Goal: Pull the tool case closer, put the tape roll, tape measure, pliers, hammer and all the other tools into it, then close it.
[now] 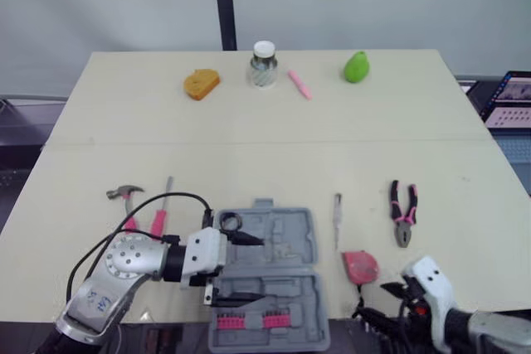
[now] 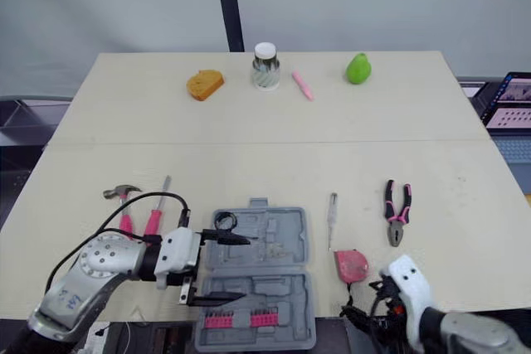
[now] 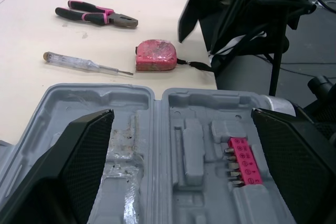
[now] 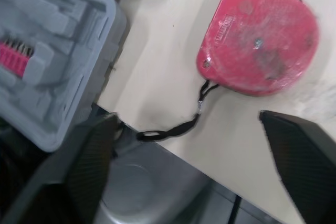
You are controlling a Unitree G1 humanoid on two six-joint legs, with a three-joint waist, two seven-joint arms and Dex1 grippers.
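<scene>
Presently on view:

- Tool case: grey, lying open at the near edge of the surface. Its near half carries a pink bit rack.
- Left pincer: over the case's left side, fingers spread wide, nothing held.
- Right pincer: fingers wide apart, empty, just by the tape measure's strap at the near edge.
- Tape measure: red, just right of the case.
- Pliers: pink-handled, further right, apart from the case.
- Tester screwdriver: between case and pliers.
- Hammer and pink screwdriver: side by side, left of the case.
- Dark ring, seemingly the tape roll: at the case's far left corner.
- Far side: orange piece, jar, pink stick, green fruit shape.
</scene>
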